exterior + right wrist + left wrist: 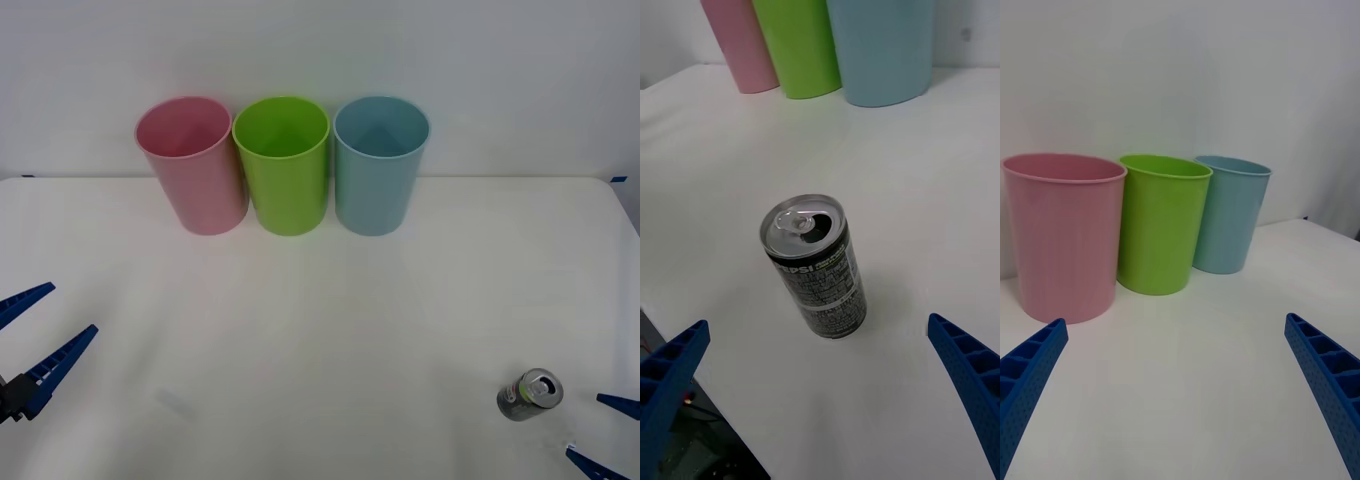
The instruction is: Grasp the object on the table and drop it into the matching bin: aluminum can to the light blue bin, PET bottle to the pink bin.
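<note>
Across the white table (320,330), three tall bins are being shown standing in a row at the far edge: the pink bin (193,165) on the left, a lime green bin (284,165) in the middle, the light blue bin (378,165) on the right, each just beside the next. At the near left edge the left gripper (28,335) is being held high over the table, its blue fingers spread wide, nothing held. At the near right corner the right gripper (602,432) is being held just beside the aluminum can (530,394), fingers wide apart, not touching it. The can is standing upright on the table, well apart from the bins.
</note>
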Action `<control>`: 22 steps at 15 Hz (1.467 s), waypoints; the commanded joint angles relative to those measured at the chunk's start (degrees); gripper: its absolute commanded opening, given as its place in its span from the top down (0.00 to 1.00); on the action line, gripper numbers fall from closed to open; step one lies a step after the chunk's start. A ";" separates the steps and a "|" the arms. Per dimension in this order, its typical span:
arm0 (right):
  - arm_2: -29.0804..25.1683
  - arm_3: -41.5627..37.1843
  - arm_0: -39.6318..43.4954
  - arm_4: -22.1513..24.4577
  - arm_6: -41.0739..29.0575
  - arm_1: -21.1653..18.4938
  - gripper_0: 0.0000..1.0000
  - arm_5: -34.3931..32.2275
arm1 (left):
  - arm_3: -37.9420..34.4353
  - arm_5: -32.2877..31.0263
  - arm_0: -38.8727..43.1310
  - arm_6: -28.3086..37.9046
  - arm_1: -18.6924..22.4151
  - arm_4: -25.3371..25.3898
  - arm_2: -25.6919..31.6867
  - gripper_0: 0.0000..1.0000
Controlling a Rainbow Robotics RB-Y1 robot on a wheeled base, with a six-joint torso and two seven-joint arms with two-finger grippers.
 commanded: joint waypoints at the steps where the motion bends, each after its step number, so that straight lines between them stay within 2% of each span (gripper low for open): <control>1: 0.41 3.56 -1.26 -0.52 1.24 0.08 0.00 -1.84 | 0.00 0.00 0.00 0.00 0.00 0.00 0.00 0.00; 5: 3.13 6.46 -2.49 -2.72 3.79 0.52 0.00 -1.22 | 0.00 0.00 0.00 0.00 0.00 0.00 0.00 0.00; 9: 3.57 6.46 -3.37 -2.63 5.54 3.95 0.00 1.77 | 0.00 0.00 0.00 0.00 0.00 0.00 0.00 0.00; 22: 6.83 6.46 -6.01 -2.63 9.50 10.54 0.00 9.33 | 0.00 0.00 0.00 0.00 0.00 0.00 0.00 0.00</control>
